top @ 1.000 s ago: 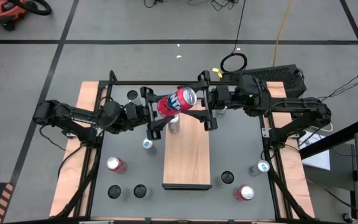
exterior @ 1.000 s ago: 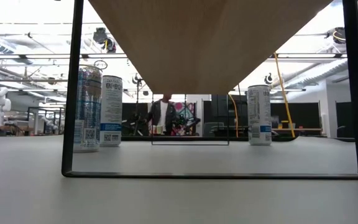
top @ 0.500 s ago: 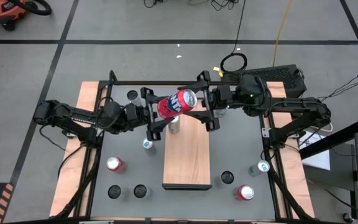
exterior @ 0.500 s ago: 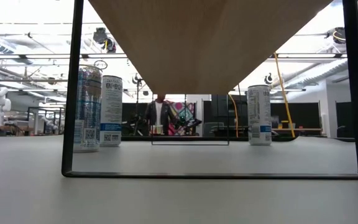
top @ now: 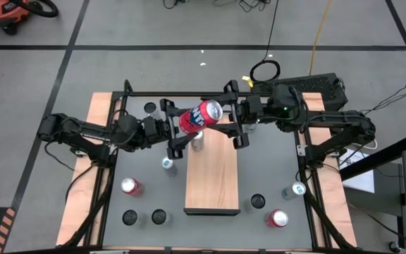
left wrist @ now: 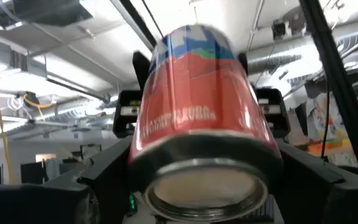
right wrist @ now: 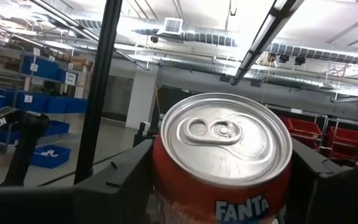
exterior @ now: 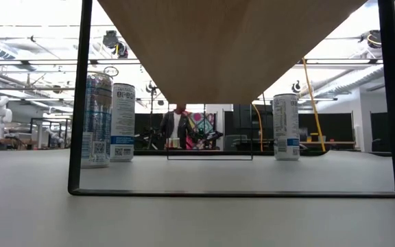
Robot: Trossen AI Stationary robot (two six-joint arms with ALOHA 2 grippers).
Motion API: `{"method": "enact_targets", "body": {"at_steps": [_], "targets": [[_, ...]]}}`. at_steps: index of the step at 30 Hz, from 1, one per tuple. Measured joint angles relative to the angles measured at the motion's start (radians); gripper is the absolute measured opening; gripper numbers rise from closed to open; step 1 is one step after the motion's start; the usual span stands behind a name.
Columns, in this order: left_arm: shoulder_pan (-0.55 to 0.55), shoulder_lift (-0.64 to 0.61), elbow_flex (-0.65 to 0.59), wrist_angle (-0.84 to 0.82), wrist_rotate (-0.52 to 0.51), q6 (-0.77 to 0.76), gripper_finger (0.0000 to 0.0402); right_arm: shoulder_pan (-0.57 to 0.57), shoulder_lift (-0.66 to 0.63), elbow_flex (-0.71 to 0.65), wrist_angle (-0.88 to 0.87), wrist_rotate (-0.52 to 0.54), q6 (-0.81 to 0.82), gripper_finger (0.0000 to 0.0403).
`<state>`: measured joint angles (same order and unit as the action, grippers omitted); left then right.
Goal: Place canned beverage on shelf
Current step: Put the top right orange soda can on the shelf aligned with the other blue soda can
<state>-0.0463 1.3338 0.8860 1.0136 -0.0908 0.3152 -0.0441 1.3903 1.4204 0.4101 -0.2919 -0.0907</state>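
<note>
Left pincer [top: 177, 128] is opening to release the can's bottom end; in the left wrist view its fingers [left wrist: 98, 180] flank the can's [left wrist: 204, 124] concave silver base. Right pincer [top: 232, 121] sits at the can's top end, fingers [right wrist: 123, 180] on either side of the can [right wrist: 222, 155], jaws spread around it. Cannot tell whether the right fingers are actually pressing the can or only bracketing it.

Can: red-orange body with a blue and white band, white lettering, "FANTA" legible near the top rim. Silver lid with the pull tab intact. It lies tilted on its side in mid-air, lid toward 2 o'clock, base toward 8 o'clock.

Location, high view: can hangs between the two pincers above the 12 o'clock end of the shelf [top: 211, 173], clear of the board. Shelf is a long light wood-grain board with a dark rim, running 12 to 6 o'clock at the tabletop [top: 273, 176] centre. In the low view the shelf [exterior: 232, 41] shows from beneath on its dark frame.

Other cans stand on the tabletop around the shelf: a red can [top: 131, 186] at 8 o'clock, another red one [top: 277, 219] at 5 o'clock.
</note>
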Motion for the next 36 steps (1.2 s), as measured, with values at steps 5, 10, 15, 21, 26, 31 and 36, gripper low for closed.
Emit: {"method": "enact_targets", "body": {"at_steps": [5, 10, 15, 21, 26, 31, 36], "targets": [[0.001, 0.0, 0.0, -0.042, -0.04, -0.023, 0.0369, 0.0, 0.0, 0.0, -0.016, 0.004, -0.003, 0.0223], [0.001, -0.015, 0.0, -0.116, -0.081, -0.039, 0.0395, -0.01, -0.007, 0.0, -0.063, 0.003, -0.003, 0.0223], [0.002, -0.082, 0.0, -0.266, -0.094, -0.081, 0.0395, -0.03, -0.024, 0.0, -0.124, 0.003, -0.008, 0.0223], [0.002, -0.166, 0.0, -0.442, -0.125, -0.132, 0.0395, -0.058, -0.039, 0.0, -0.16, -0.004, -0.017, 0.0223], [0.001, -0.182, -0.001, -0.513, -0.131, -0.135, 0.0395, -0.078, -0.034, 0.0, -0.187, -0.005, -0.03, 0.0219], [0.0, -0.237, -0.001, -0.66, -0.188, -0.179, 0.0395, -0.113, -0.041, 0.0, -0.27, -0.001, -0.032, 0.022], [-0.001, -0.301, -0.002, -0.77, -0.209, -0.214, 0.0395, -0.15, -0.041, 0.0, -0.332, 0.0, -0.049, 0.022]]}}
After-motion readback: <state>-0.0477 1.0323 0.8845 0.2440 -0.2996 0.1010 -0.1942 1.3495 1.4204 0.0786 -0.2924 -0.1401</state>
